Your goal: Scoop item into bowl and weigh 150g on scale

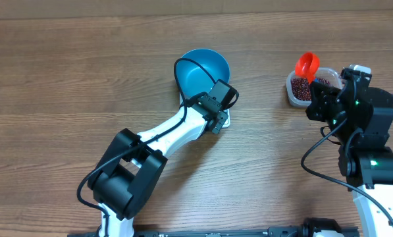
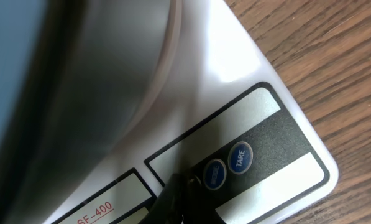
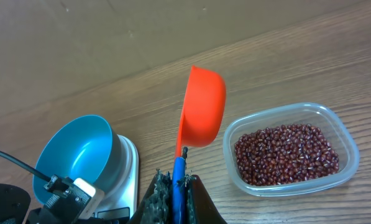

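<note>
The left hand (image 2: 178,191), pinched shut, noses at the scale (image 2: 235,68) buttons, likely to zero it under the empty blue bowl (image 1: 203,69). To the right, the right hand (image 3: 173,186) clamps the red scoop (image 3: 202,106) beside the beans (image 3: 284,152) in their tub (image 3: 353,155).

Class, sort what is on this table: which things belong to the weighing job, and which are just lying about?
Part of the job:
- beans
- clear tub holding them
- red scoop, held in the right gripper
- blue bowl
- scale under the bowl

Just lying about:
- nothing loose that I can see; only the wooden table
</note>
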`<state>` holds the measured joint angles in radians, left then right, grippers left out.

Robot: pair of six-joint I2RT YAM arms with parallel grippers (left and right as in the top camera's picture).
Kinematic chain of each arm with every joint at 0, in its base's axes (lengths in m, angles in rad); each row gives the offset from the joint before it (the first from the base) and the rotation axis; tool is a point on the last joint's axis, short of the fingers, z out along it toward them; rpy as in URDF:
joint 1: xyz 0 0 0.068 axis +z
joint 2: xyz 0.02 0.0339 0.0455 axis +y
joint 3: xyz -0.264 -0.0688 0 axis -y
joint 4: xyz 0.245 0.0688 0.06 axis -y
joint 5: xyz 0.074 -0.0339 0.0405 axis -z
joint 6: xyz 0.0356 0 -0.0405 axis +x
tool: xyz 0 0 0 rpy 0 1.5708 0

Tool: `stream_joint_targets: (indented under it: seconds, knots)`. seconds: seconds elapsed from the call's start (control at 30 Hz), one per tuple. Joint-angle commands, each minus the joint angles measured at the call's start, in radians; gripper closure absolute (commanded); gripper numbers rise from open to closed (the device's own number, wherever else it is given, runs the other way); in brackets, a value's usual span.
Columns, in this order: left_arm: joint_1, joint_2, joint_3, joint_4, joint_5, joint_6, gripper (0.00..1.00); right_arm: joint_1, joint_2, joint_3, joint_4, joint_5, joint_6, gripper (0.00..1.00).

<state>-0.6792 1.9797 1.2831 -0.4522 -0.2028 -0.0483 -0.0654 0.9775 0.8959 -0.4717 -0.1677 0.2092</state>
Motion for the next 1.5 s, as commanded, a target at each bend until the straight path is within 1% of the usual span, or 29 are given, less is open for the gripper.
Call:
stream_joint_targets:
  seconds: [0.0, 0.4, 0.53, 0.67, 0.8, 0.9, 1.0, 1.27, 1.47]
  knots:
    - [0.000, 0.023, -0.005, 0.006, -0.006, 0.019, 0.96, -0.008, -0.005, 0.033, 0.006, 0.010, -0.001, 0.96]
    - [-0.002, 0.039, -0.005, -0.002, -0.006, 0.019, 0.96, -0.008, -0.005, 0.033, 0.006, 0.010, 0.000, 0.96]
    - [-0.004, 0.013, 0.011, -0.045, -0.006, -0.005, 0.96, -0.008, -0.005, 0.034, 0.007, 0.010, 0.000, 0.96]
    - [-0.014, -0.056, 0.068, -0.103, -0.006, -0.004, 0.96, -0.008, -0.005, 0.034, 0.007, 0.010, 0.000, 0.96]
    - [-0.032, -0.162, 0.142, -0.150, -0.003, -0.004, 0.96, -0.008, -0.005, 0.034, 0.007, 0.010, -0.001, 0.96]
    - [-0.050, -0.272, 0.164, -0.138, -0.002, -0.003, 0.96, -0.008, -0.005, 0.034, 0.007, 0.010, -0.001, 0.96]
    - [-0.054, -0.322, 0.163, -0.145, -0.002, -0.004, 0.96, -0.008, -0.005, 0.034, 0.007, 0.010, -0.001, 0.96]
    - [-0.054, -0.299, 0.142, -0.202, -0.002, -0.004, 0.96, -0.008, -0.005, 0.034, 0.020, 0.010, -0.001, 0.96]
    - [-0.051, -0.190, 0.099, -0.194, -0.016, 0.001, 0.96, -0.008, -0.005, 0.034, 0.018, 0.010, -0.005, 0.97]
